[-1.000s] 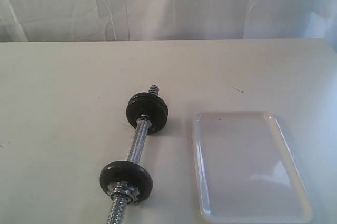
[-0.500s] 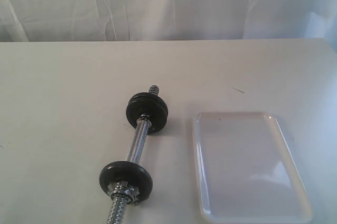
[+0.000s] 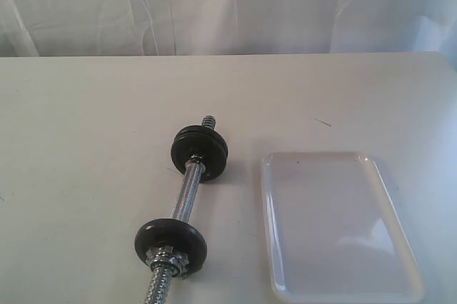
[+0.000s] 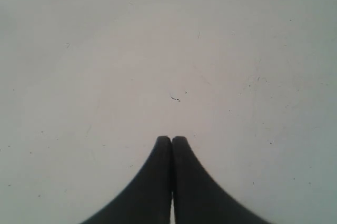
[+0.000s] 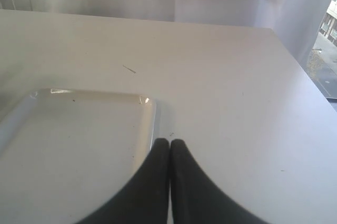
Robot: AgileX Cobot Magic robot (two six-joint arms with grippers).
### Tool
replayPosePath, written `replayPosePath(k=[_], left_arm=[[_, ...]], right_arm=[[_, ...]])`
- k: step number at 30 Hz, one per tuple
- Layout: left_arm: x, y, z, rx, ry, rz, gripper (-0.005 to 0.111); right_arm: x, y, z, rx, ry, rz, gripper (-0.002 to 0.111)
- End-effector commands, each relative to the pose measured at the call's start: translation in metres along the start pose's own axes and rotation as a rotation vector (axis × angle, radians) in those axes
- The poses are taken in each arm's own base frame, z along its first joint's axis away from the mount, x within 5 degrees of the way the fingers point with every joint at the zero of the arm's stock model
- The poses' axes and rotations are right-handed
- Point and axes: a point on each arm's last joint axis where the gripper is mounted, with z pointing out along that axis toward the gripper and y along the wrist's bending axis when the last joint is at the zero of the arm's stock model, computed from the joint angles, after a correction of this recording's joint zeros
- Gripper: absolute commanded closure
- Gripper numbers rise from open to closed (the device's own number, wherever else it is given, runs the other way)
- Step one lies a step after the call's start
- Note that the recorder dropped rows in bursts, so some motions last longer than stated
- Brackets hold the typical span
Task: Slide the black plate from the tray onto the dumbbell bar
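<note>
Dumbbell bar (image 3: 187,193) lies left of the tray (image 3: 328,225); my left claw (image 4: 171,139) and right claw (image 5: 169,141) are both pinched together, empty.

The tray (image 3: 335,225) sits on the table (image 3: 86,140), with the dumbbell bar (image 3: 187,197) lying just left of it, not touching, and slanted so its far end is closer to the tray. Three discs sit on the bar: the far two are level with the tray's far edge, the near disc (image 3: 171,242) beside its near half.
</note>
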Motion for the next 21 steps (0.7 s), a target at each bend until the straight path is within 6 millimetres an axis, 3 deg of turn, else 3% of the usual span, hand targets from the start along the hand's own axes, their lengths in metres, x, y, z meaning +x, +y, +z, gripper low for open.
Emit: replayPosePath(k=[1,6,21], left_arm=[[0.0011,-0.0002,0.0004,0.0,-0.002,-0.02,0.106],[0.001,-0.0007,0.0004,0.006,-0.003,-0.127,0.106],[0.0011,-0.0008,0.0004,0.006,0.0,-0.126,0.106]], right_arm=[[-0.0007,0.0,-0.0003,0.001,-0.014,0.003,0.108],[-0.0007,0.0,-0.0003,0.001,-0.014,0.003,0.108],[-0.0007,0.0,-0.0003,0.001,-0.014,0.003,0.108]])
